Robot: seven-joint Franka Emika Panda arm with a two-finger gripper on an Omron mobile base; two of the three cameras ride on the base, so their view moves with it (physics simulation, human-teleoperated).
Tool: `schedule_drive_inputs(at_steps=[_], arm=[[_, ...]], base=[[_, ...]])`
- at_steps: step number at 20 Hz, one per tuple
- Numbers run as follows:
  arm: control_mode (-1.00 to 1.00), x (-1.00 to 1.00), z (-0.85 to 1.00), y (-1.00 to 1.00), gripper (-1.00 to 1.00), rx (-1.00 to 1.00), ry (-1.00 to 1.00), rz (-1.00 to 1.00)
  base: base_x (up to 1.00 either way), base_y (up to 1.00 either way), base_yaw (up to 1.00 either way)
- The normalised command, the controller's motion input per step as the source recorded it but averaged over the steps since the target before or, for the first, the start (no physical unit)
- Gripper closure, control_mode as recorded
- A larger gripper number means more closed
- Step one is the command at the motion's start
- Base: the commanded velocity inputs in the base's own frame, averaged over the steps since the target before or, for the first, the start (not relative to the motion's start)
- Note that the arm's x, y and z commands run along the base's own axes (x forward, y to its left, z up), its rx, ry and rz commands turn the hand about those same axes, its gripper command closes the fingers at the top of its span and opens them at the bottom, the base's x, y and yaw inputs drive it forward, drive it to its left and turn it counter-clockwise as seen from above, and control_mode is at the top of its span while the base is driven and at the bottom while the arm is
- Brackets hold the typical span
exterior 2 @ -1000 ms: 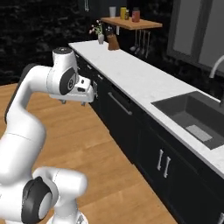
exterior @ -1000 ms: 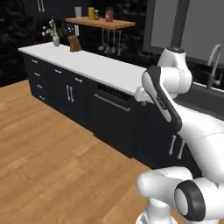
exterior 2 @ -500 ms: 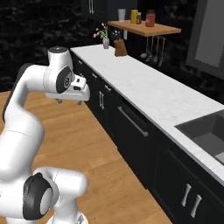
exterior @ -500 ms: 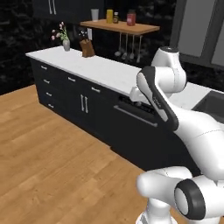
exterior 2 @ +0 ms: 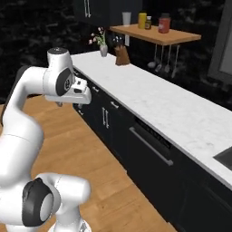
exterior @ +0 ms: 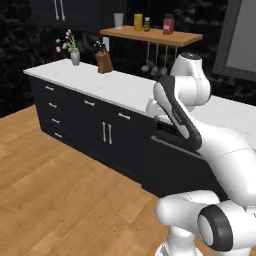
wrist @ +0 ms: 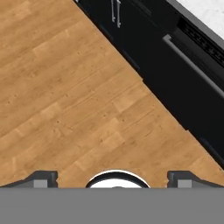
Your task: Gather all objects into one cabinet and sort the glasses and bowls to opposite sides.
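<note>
My gripper (exterior 2: 69, 105) hangs in front of the black lower cabinets, pointing down at the wood floor, open with nothing between its fingers. In the hand view its fingertips (wrist: 41, 177) stand far apart over bare floorboards. A black wall cabinet (exterior: 75, 12) with vertical silver bar handles hangs at the top, above the counter's far end, and it also appears as the cabinet (exterior 2: 97, 10) in the right base view. The glasses and the bowls are out of view.
A long white counter (exterior: 115, 87) runs over black drawers and doors (exterior: 95, 130) and a dishwasher front (exterior 2: 149, 152). On it stand a flower vase (exterior: 75, 57) and a knife block (exterior: 104, 62). A wooden shelf (exterior: 155, 35) holds jars. Open wood floor (exterior: 55, 200) lies to the left.
The whole picture has shifted: the base has driven left along the counter, so the sink has almost left the right base view. The arm's pose is unchanged and the gripper stays open.
</note>
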Motion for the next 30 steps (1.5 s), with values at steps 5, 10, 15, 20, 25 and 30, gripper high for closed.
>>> schedule_drive_inputs(at_steps=[5, 10, 15, 20, 25, 30], arm=[[1.00, 0.00, 0.00, 0.00, -1.00, 0.00, 0.00, 0.00], [1.00, 0.00, 0.00, 0.00, -1.00, 0.00, 0.00, 0.00], [1.00, 0.00, 0.00, 0.00, -1.00, 0.00, 0.00, 0.00], [1.00, 0.00, 0.00, 0.00, -1.00, 0.00, 0.00, 0.00], [1.00, 0.00, 0.00, 0.00, -1.00, 0.00, 0.00, 0.00], [1.00, 0.00, 0.00, 0.00, -1.00, 0.00, 0.00, 0.00]], base=[[0.92, 0.61, -0.30], [0.76, 0.50, -0.27], [0.66, 0.42, -0.29], [0.58, 0.33, -0.34], [0.51, 0.31, -0.30], [0.49, 0.36, -0.28]])
